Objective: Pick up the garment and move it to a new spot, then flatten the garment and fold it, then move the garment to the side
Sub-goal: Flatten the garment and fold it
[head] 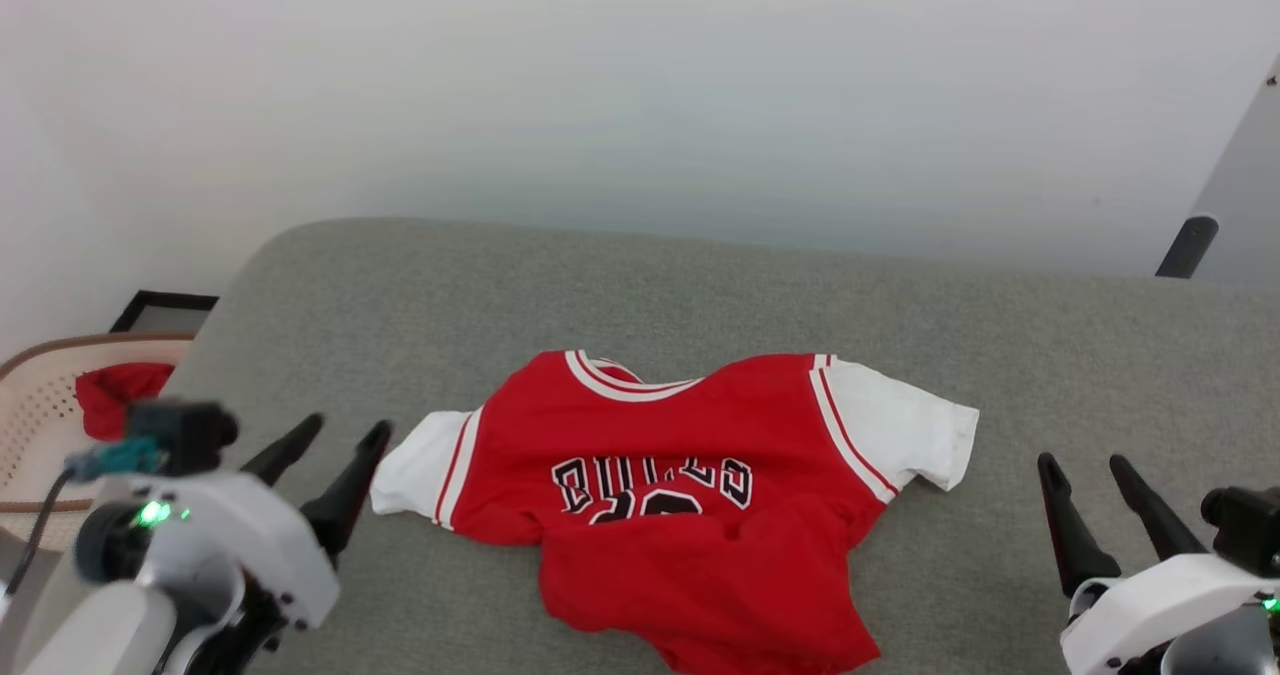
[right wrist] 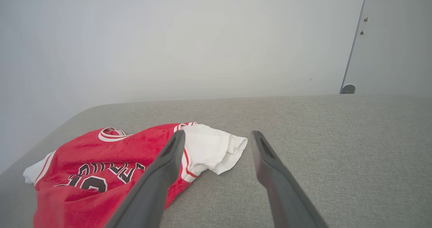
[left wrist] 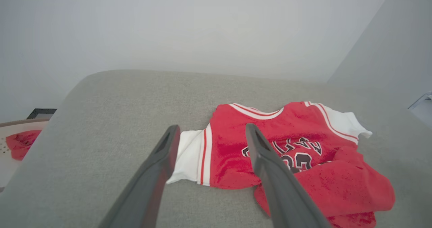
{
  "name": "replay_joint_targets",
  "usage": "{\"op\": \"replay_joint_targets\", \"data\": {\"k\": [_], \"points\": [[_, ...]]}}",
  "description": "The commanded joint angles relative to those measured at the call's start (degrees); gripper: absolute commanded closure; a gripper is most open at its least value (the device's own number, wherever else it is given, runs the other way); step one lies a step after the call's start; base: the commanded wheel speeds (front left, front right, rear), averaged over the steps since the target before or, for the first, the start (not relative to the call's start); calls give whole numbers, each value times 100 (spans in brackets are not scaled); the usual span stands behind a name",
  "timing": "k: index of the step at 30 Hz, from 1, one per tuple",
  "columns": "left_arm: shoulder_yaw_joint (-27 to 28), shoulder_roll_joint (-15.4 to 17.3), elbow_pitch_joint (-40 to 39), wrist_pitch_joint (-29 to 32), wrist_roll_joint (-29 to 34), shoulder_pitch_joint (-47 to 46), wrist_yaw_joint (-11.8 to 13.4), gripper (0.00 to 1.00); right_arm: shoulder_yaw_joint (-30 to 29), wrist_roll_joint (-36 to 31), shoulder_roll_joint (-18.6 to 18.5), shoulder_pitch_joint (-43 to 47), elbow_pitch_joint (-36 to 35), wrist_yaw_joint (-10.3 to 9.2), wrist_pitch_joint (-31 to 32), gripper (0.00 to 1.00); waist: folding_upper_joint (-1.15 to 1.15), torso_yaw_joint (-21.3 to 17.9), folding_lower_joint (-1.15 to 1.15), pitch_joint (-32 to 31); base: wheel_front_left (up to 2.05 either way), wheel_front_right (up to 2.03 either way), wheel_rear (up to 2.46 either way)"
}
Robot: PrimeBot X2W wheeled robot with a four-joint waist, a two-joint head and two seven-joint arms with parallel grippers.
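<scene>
The garment (head: pixel 690 475), a bright red T-shirt with white short sleeves and black-and-white chest lettering, lies on the grey cushioned surface (head: pixel 640 285) with its collar away from me. Its lower hem is folded up over the lettering and rumpled. My left gripper (head: pixel 345 435) stands open just left of the white left sleeve, apart from it. In the left wrist view the garment (left wrist: pixel 293 153) lies beyond my left gripper (left wrist: pixel 211 133), whose fingers frame that sleeve. My right gripper (head: pixel 1085 470) stands open to the right of the other sleeve. In the right wrist view my right gripper (right wrist: pixel 217 136) points past the garment (right wrist: pixel 111 163).
A cream lattice basket (head: pixel 35 405) with a small plain red cloth bundle (head: pixel 115 395) sits off the left edge of the surface. A pale wall rises behind. A dark post (head: pixel 1187 245) stands at the far right. Bare grey surface spreads behind and right of the shirt.
</scene>
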Motion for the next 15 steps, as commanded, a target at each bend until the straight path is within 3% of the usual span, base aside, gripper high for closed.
{"op": "replay_joint_targets", "data": {"k": [1,6,15], "points": [[-32,-57,-66,115,-85,-158,-55,0,-6,-22,-45,-89,-41,0,-9,0,0,-45,0,74,0,0,0],[-291,-120,-301,980,-342,-617,-102,0,-33,-63,-121,-241,-108,0,41,0,0,-240,0,342,0,0,0],[-880,-243,-514,2949,-968,-1297,125,0,-162,-59,-162,-711,-209,0,-38,0,0,-698,0,1265,0,0,0]]}}
